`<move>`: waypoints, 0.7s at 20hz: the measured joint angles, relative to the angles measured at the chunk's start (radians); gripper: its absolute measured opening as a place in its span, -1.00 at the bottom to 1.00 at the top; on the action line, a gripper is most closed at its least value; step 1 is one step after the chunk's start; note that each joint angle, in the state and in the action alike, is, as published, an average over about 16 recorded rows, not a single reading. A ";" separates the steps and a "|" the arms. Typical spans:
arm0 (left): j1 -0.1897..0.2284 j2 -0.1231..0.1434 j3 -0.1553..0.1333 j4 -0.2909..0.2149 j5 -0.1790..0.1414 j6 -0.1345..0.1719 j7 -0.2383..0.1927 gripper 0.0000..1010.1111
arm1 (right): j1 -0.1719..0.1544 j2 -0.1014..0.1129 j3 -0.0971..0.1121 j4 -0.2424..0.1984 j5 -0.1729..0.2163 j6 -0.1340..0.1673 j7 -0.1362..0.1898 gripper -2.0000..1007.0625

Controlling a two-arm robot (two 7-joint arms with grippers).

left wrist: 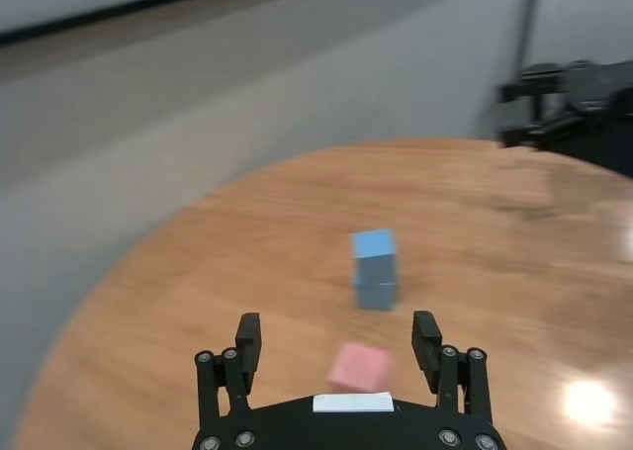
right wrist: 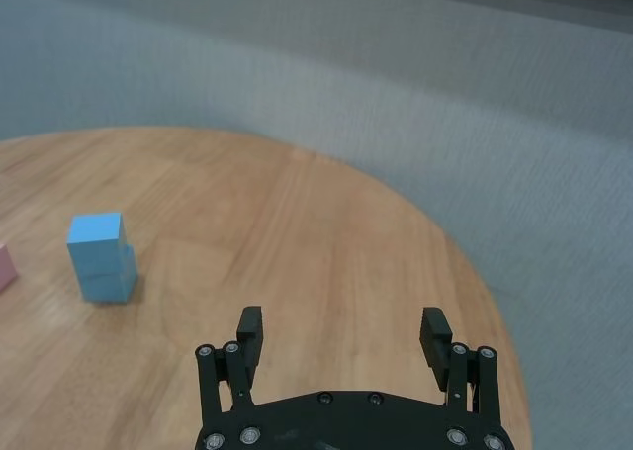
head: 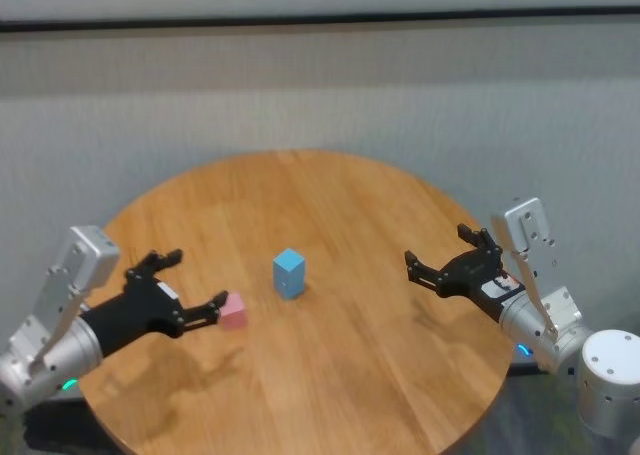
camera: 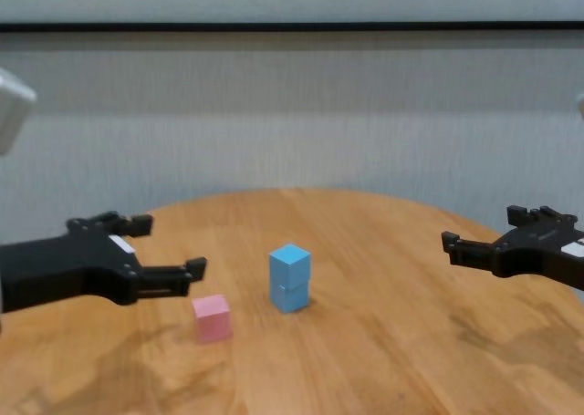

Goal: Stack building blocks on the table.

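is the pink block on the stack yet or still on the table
On the table: the pink block sits alone beside the two-high blue stack.

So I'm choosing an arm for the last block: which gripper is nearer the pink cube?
Left. The left gripper is open right beside the pink cube; the right gripper, also open, hovers across the table, beyond the blue stack.

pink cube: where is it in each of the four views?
Head: pink cube left of centre, just off the left gripper fingertips.
Left wrist: low centre, ahead of the open fingers.
Right wrist: only a sliver at the left edge.
Chest: lower left of centre.
Shared landmark: the two stacked blue cubes, beside it in every view.
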 joint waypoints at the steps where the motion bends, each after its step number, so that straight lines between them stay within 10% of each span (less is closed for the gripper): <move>1: -0.006 -0.002 0.005 0.009 -0.003 -0.003 -0.009 0.99 | 0.000 0.000 0.000 0.000 0.000 0.000 0.000 0.99; 14: -0.116 -0.042 0.083 0.176 -0.033 -0.055 -0.107 0.99 | 0.005 -0.006 0.000 0.003 0.010 -0.001 0.006 0.99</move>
